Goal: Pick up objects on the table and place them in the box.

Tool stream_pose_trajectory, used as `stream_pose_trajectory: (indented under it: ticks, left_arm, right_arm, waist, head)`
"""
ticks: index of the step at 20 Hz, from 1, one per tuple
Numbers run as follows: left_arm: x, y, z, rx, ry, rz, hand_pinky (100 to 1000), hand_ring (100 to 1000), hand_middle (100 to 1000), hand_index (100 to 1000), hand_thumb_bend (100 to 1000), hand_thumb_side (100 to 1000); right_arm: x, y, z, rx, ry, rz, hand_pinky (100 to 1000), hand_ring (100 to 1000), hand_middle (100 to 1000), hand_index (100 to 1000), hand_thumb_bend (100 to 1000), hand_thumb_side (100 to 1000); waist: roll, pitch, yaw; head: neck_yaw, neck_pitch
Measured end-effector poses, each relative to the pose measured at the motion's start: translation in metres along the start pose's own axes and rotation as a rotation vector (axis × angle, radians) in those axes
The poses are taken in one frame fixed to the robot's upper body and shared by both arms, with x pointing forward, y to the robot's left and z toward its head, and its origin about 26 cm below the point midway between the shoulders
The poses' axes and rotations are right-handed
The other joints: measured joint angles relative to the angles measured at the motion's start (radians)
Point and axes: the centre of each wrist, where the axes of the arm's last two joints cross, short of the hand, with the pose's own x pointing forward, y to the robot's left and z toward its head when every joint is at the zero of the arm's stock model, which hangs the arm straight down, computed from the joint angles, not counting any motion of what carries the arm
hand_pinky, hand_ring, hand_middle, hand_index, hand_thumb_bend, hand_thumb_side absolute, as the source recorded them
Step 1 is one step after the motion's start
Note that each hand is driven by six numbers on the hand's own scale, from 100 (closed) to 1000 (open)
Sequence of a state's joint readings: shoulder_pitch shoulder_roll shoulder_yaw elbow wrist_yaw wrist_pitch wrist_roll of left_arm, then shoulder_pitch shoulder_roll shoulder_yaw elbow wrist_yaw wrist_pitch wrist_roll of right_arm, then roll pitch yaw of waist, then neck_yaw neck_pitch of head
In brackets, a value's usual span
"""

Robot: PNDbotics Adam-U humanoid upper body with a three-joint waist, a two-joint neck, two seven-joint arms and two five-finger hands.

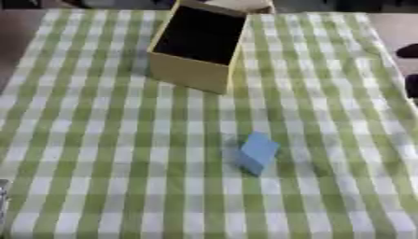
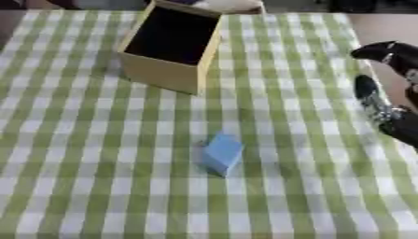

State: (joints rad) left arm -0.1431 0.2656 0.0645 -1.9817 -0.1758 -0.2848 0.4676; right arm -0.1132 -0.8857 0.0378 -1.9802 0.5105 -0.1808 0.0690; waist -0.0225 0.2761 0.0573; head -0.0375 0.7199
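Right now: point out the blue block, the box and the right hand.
blue block [image 2: 222, 151]: right eye view, on its top face.
box [image 2: 160, 75]: right eye view, on its near outer wall.
right hand [image 2: 382, 52]: right eye view, on a dark finger at the table's right edge.

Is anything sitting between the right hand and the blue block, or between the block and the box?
Nothing visible. The right hand is at the table's right edge, with only bare checked tablecloth between it and the blue block. The open box stands farther back and slightly to the left, again with only cloth between.
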Motion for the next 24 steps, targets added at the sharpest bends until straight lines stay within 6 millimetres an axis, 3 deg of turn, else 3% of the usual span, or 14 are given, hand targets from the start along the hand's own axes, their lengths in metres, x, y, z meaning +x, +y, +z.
stream_pose_trajectory:
  ticks: [7, 13, 24]
  left_arm:
    - [0.0, -0.001, 0.0, -0.013, 0.002, 0.003, 630, 616, 607, 684, 273, 617]
    - [0.001, -0.003, 0.001, -0.025, 0.005, 0.009, 630, 615, 607, 684, 271, 618]
    - [0.001, -0.004, 0.002, -0.039, 0.009, 0.016, 629, 614, 606, 684, 267, 619]
  right_arm:
    - [0.007, -0.012, -0.012, 0.266, -0.078, 0.104, 874, 920, 849, 895, 100, 924]
    - [0.013, -0.018, -0.023, 0.366, -0.107, 0.071, 879, 928, 844, 904, 102, 771]
    - [0.026, -0.028, -0.043, 0.459, -0.159, 0.032, 884, 944, 853, 919, 275, 652]
  waist:
    - [-0.006, -0.006, 0.013]
    - [-0.009, -0.008, 0.017]
    - [-0.01, -0.011, 0.026]
  head:
    - [-0.014, 0.0]
    - [-0.024, 0.0]
    - [-0.037, 0.0]
